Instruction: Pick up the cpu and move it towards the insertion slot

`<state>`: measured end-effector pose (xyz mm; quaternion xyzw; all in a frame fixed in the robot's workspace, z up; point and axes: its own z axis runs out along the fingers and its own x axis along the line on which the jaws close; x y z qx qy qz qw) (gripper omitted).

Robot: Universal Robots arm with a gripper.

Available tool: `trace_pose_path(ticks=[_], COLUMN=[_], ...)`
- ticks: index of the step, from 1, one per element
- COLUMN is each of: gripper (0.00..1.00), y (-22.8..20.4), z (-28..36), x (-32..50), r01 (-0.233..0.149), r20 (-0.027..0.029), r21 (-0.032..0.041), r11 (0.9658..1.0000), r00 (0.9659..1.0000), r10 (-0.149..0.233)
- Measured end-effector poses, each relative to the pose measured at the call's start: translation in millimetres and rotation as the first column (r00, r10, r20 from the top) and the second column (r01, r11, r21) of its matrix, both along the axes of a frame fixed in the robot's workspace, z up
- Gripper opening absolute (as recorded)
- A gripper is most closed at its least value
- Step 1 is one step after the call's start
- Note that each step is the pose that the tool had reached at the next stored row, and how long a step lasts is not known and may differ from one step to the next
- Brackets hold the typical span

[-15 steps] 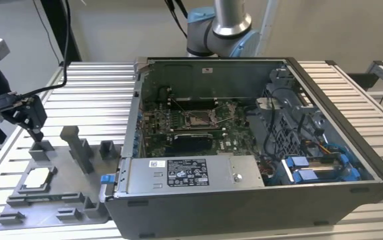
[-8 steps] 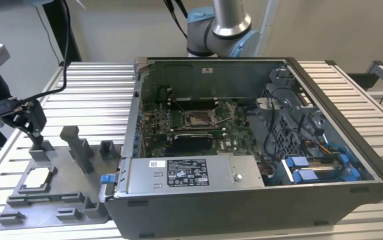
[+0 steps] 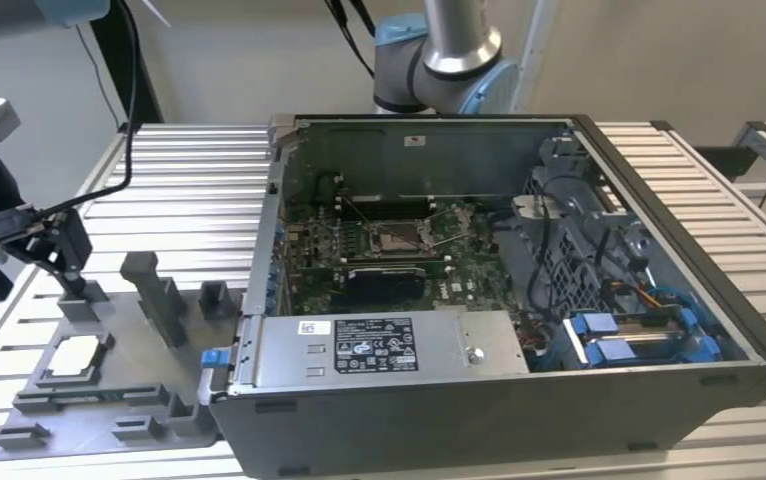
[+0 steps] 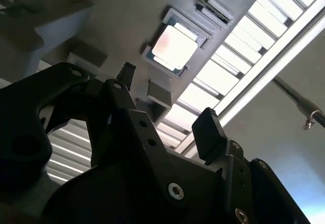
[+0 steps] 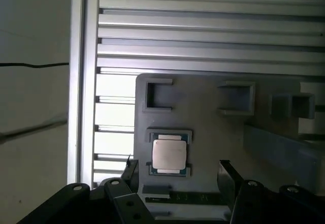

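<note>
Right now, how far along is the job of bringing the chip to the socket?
Nothing looks finished yet. The chip lies flat in its grey tray, not lifted. In hand: the open hand hangs over the tray near the chip, not touching it. Left: the whole pick-up and the move to the socket inside the computer case.

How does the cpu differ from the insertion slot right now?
Place: cpu sits in the grey tray; insertion slot sits on the green board inside the case. Look: cpu has a plain silvery face; insertion slot has a metal frame around a brownish centre. Both are square and lie flat.
</note>
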<state>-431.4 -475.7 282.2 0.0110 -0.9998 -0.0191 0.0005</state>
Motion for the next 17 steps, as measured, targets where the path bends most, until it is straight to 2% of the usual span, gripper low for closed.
trace_pose_path(ticks=[11, 17], gripper=[1.0, 1.0], y=[0.0, 0.0], z=[-11.1, -14.8], x=[-3.9, -4.6], r01=[0.0, 0.0], r20=[0.0001, 0.0001], r21=[0.0001, 0.0], r11=[1.0, 1.0], r00=[1.0, 1.0], r10=[0.0, 0.0])
